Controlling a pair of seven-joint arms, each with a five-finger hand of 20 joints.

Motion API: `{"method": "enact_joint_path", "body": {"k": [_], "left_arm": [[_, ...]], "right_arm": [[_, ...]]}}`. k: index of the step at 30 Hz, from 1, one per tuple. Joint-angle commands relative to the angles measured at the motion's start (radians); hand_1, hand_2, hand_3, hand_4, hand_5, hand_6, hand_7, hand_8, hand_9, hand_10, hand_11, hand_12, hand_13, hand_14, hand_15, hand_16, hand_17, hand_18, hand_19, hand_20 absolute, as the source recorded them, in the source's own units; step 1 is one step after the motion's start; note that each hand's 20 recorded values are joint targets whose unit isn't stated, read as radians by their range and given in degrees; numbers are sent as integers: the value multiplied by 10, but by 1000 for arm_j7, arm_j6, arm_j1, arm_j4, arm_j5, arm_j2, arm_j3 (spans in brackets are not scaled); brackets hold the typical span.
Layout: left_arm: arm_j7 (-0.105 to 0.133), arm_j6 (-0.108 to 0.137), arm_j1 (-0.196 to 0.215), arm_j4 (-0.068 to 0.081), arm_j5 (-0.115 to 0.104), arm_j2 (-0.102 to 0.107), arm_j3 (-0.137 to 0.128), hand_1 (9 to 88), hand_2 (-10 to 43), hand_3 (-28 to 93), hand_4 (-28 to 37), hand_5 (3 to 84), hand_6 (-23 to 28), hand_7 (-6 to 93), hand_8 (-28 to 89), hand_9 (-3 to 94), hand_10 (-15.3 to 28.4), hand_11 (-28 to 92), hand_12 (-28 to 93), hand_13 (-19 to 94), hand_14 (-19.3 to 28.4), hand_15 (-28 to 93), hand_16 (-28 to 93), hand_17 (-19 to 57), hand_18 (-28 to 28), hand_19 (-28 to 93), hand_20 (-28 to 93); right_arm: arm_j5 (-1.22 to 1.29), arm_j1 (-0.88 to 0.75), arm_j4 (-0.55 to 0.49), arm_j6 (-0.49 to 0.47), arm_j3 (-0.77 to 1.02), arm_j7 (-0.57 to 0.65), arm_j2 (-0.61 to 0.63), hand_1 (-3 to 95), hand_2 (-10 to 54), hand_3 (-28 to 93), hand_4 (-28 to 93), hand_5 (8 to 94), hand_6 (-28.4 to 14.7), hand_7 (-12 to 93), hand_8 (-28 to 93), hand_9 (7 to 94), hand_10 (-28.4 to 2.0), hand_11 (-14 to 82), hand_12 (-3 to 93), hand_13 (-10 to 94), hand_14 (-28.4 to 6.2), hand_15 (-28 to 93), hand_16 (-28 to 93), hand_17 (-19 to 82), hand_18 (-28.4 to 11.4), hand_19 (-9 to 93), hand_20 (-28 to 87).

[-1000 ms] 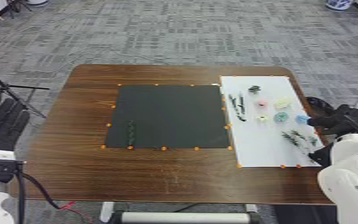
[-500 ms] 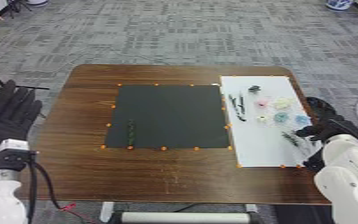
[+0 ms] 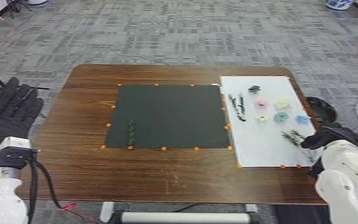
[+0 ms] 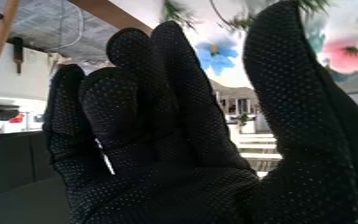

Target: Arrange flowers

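Note:
The right hand is at the lower right edge of the white sheet, beside the green sprigs. In the right wrist view the right hand has its fingers extended and holds nothing; a blue flower and a pink flower show beyond it. Several small flowers lie on the sheet, among them a pink one, a pale yellow one and a blue one. A green stem lies on the black board, low at its left. The left hand is open off the table's left side.
Dark stems and a small dark green piece lie on the white sheet. Orange dots edge the board and sheet on the brown table. A black tripod stands at the left, and a dark round object is beyond the right hand.
The right hand has moved down along the sheet's right edge, toward the robot. The left hand has come up and inward from the left edge.

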Motion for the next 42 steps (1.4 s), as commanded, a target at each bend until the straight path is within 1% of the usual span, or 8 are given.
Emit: {"method": "enact_joint_path", "body": {"k": [1,4,15,19,22,30,33,42], "left_arm": [[-7,10,8,-8,1,1,2,246,166,648,-283,391,79,58,-81,328,137,153,60,244,122,167,-54,-65,109,326,44],[-13,5,5,-5,-9,-1,9,246,165,652,-283,391,78,59,-81,328,137,153,60,244,122,168,-55,-64,109,325,44],[-17,10,8,-3,-12,-9,11,246,164,655,-283,390,79,58,-81,327,136,154,59,243,122,170,-55,-65,110,328,45],[-20,8,7,-2,-11,-4,11,248,163,655,-283,390,79,58,-81,326,136,153,59,242,123,170,-54,-65,110,328,45],[-18,9,10,-4,-12,-2,11,248,163,656,-283,390,80,58,-81,326,136,153,60,242,123,170,-54,-65,109,328,45],[-19,-3,25,-7,-10,-7,7,247,163,658,-283,390,80,57,-81,325,137,152,60,241,124,170,-52,-64,109,327,45],[-11,0,40,-14,-10,-13,1,247,162,658,-283,390,80,57,-81,325,137,153,60,241,125,170,-52,-64,109,327,45],[-12,-1,51,-17,-8,-23,2,248,163,656,-283,391,80,56,-81,325,137,153,60,241,125,169,-51,-66,110,329,46]], "right_arm": [[7,-37,33,40,17,-17,-23,431,-95,673,-282,674,-68,147,-93,625,-187,464,336,560,-190,746,411,253,-280,790,360],[-7,-45,43,62,14,-35,-26,437,-95,675,-282,683,-58,160,-95,634,-179,467,338,568,-182,742,415,260,-276,788,360],[-33,-51,92,191,-33,-71,-39,447,-95,716,-283,706,-38,199,-104,661,-162,492,346,594,-162,740,430,276,-266,786,362],[-40,-63,96,204,-31,-68,-43,516,-95,656,-282,729,-39,252,59,691,-142,444,453,623,-155,739,432,289,-263,787,363],[-40,-72,95,212,-28,-63,-44,539,-95,643,-278,735,-38,296,100,699,-138,431,479,629,-152,739,432,293,-262,787,363],[-47,-81,93,257,-30,-57,-44,554,-95,693,-246,733,-26,386,151,734,-127,369,560,647,-147,742,434,301,-261,791,363],[-56,-74,91,273,-33,-66,-39,554,-95,696,-232,730,-22,400,162,737,-126,365,568,650,-146,743,435,304,-261,793,363],[-41,-65,23,367,-21,-54,-21,527,-95,717,-189,714,-15,426,179,727,-128,373,567,651,-146,744,434,306,-263,800,360]]}}
